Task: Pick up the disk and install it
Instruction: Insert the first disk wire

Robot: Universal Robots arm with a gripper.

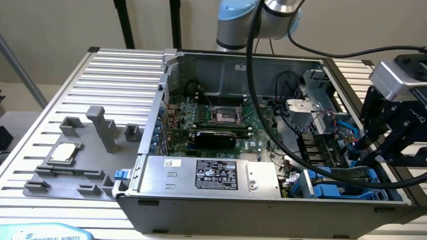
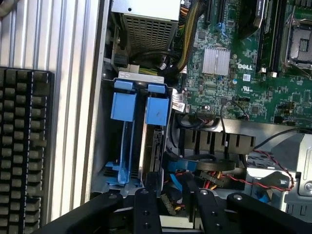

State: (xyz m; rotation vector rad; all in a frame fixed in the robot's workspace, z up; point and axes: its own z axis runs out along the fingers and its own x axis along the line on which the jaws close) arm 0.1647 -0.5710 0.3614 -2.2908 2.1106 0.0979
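Hovering with the gripper (image 2: 169, 184) over the drive bay (image 2: 105, 156) of an open computer case (image 1: 267, 215), at the near corner toward the exterior view's right. Holding the jaws partway apart and clamping nothing, leaving only a tangle of coloured wires (image 2: 214, 179) showing through the gap between the black fingers (image 2: 146, 207). Finding the disk (image 2: 155, 146) already down in the bay, standing on edge in its bright blue frame, with one end reaching up to a finger; not telling whether touching or just short of it. Noting a second blue frame (image 2: 124, 105) lying parallel and just beside the disk, on the side nearer the case wall. Looking past the bay to a green circuit board (image 1: 213, 125) lining the case floor and a silver power box (image 1: 207, 175) with a black label along the near wall. Trailing a thick black cable (image 1: 257, 100) from the arm (image 1: 267, 12) across the open case. Resting the case on a slatted metal table (image 1: 113, 70), alongside a grey holder (image 1: 100, 130) carrying a small square silver chip (image 1: 63, 152), well apart from the disk toward the exterior view's left, and a black keyboard (image 2: 24, 146) lying just outside the case wall by the bay.
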